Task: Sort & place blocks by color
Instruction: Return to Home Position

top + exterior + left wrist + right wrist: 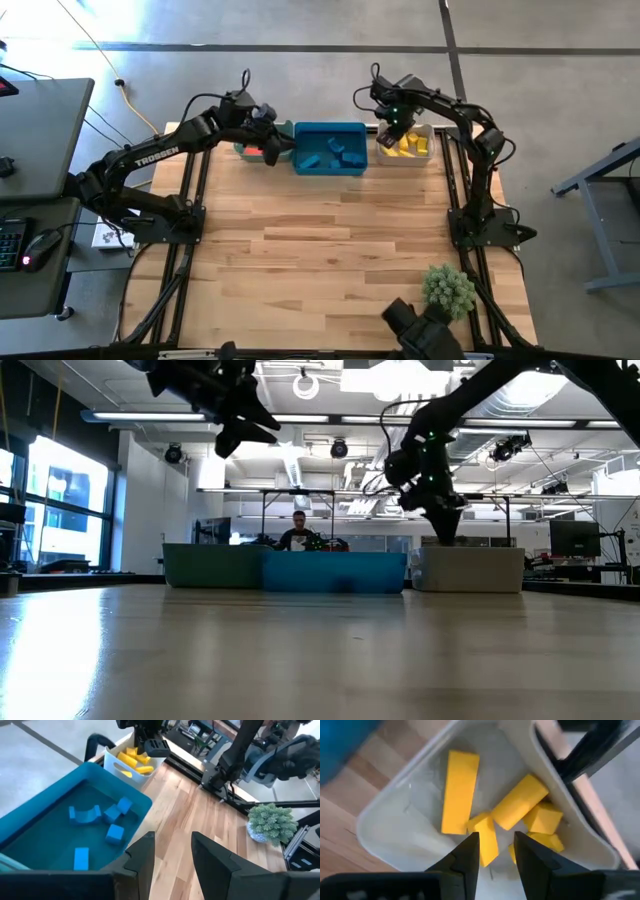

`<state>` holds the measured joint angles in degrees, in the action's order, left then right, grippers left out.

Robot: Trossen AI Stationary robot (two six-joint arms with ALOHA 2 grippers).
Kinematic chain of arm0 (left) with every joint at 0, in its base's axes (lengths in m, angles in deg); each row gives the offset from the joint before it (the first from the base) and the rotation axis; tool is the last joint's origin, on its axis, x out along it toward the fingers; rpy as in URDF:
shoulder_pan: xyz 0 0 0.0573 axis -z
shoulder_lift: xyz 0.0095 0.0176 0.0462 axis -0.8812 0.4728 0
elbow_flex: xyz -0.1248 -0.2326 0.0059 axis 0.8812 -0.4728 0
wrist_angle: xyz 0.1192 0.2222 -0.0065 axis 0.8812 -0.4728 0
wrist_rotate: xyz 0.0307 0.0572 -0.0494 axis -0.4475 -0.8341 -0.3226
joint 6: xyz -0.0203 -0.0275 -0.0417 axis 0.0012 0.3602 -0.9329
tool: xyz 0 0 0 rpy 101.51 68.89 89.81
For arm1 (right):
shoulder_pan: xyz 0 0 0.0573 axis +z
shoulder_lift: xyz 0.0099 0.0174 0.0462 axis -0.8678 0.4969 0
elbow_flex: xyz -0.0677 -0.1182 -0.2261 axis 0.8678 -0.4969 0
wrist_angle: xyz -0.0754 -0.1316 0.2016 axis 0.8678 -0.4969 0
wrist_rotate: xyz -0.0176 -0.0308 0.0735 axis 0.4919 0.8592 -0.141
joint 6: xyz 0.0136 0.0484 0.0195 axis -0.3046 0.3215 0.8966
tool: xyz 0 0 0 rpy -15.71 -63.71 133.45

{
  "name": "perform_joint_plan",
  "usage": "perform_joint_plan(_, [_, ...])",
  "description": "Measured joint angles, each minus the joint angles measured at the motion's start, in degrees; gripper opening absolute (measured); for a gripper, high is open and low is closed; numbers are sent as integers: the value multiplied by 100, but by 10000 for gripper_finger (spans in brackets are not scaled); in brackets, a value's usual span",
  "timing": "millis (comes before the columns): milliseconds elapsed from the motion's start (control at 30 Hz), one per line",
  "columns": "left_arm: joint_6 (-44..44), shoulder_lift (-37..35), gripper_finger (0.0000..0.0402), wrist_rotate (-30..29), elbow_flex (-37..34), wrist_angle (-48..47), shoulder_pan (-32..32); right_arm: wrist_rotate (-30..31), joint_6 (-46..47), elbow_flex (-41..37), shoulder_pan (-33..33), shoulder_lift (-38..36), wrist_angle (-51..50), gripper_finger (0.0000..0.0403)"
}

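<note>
Three bins stand in a row at the table's far edge: a green bin (241,151) with a red block (254,151) showing in it, a blue bin (330,148) holding several blue blocks (115,833), and a white bin (405,147) holding several yellow blocks (457,790). My left gripper (172,855) is open and empty, high above the seam between the green and blue bins (240,425). My right gripper (495,850) is open, pointing down just above the yellow blocks in the white bin (470,568); nothing is between its fingers.
A spiky green plant ball (447,288) sits near the table's near right corner, beside a dark object. A desk with a keyboard and mouse (40,245) stands left of the table. A person (298,535) sits in the room beyond the bins.
</note>
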<state>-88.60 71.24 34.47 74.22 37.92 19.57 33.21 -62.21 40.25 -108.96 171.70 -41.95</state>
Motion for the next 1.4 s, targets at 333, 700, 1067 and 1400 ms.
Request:
perform_joint_plan(333, [-384,-43,117,-403,0,518,244,-1325,-84,1056,19,0,-37,90])
perform_joint_plan(700, [-198,-650,117,-1602,-133,457,1417,-1682,133,1792,740,0,-148,87])
perform_joint_plan(1067, [-736,-2243,117,-2278,-1607,758,2416,-1457,1017,1806,1880,0,-129,87])
perform_joint_plan(1400, [-584,-3788,117,-2543,-3119,1211,3241,-1486,1552,1808,3022,0,-171,87])
